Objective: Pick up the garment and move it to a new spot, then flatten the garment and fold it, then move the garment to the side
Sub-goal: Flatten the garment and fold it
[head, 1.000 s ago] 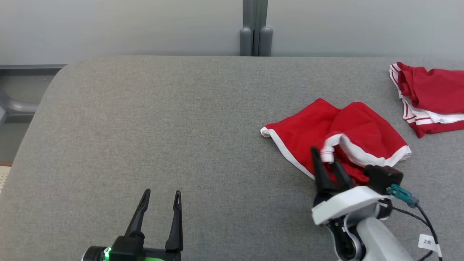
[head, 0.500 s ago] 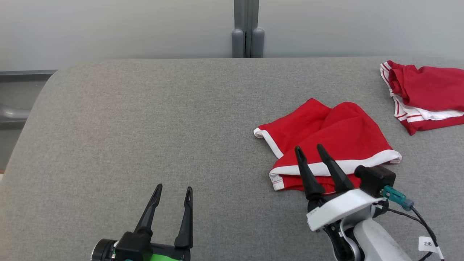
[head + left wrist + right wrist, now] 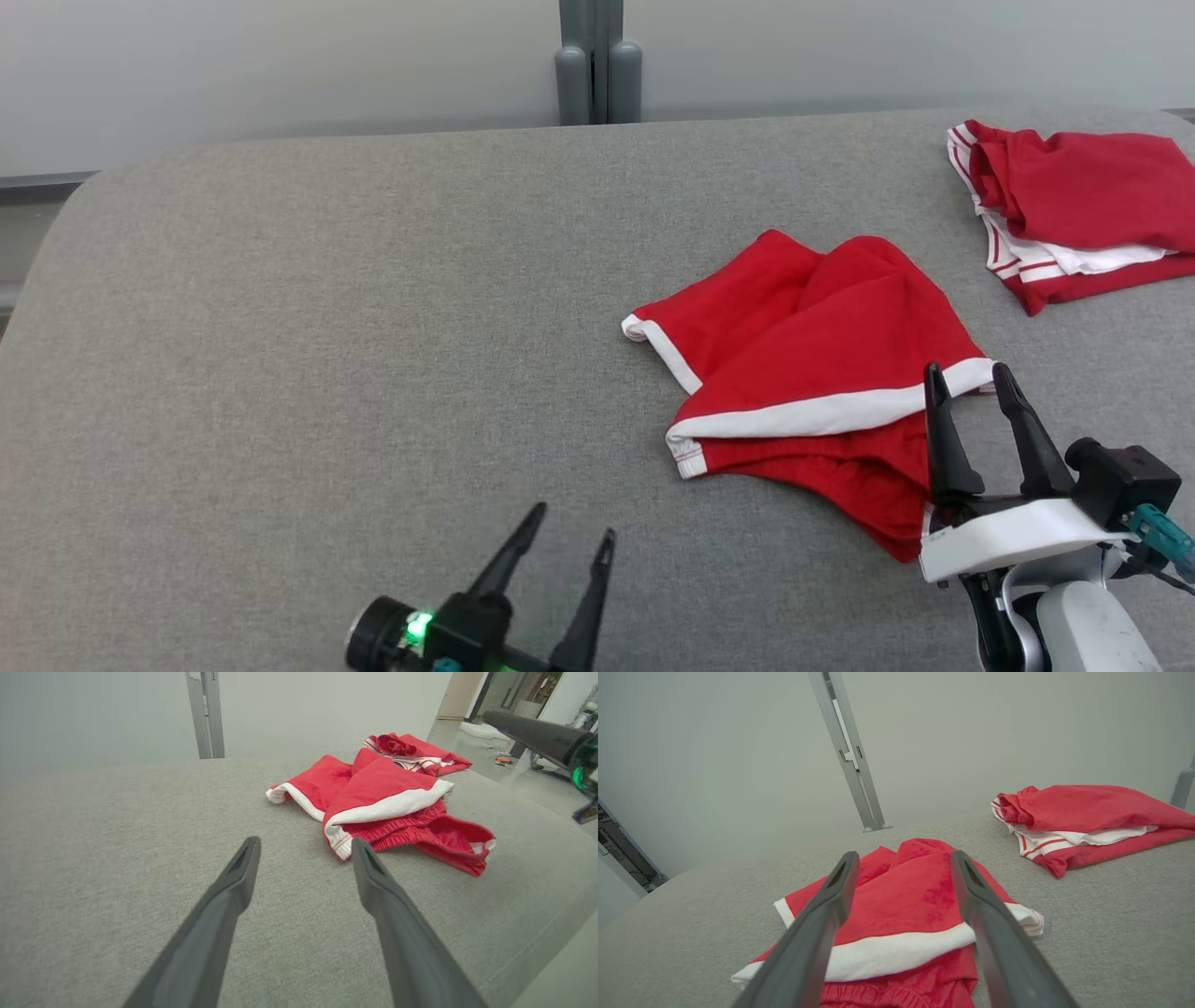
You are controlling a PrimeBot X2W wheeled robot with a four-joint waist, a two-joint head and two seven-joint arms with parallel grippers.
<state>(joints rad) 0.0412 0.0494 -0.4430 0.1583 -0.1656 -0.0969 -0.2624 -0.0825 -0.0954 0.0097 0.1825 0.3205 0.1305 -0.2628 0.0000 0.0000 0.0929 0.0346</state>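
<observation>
far left: grey fabric-covered surface (image 3: 280, 327) with a rounded corner, plain pale wall (image 3: 280, 56) behind it. my left gripper (image 3: 574, 523) hovers over bare fabric near the front edge, fingers spread, nothing between them. a grey upright post (image 3: 597, 56) stands against the wall past the far edge. right of centre: the red garment (image 3: 822, 364) with white trim lies crumpled on the surface, one flap folded over itself. my right gripper (image 3: 966, 371) sits at its right edge, fingers apart, gripping nothing; contact with the cloth unclear. far right corner: second red-and-white pile (image 3: 1074, 187), apart from the garment.
</observation>
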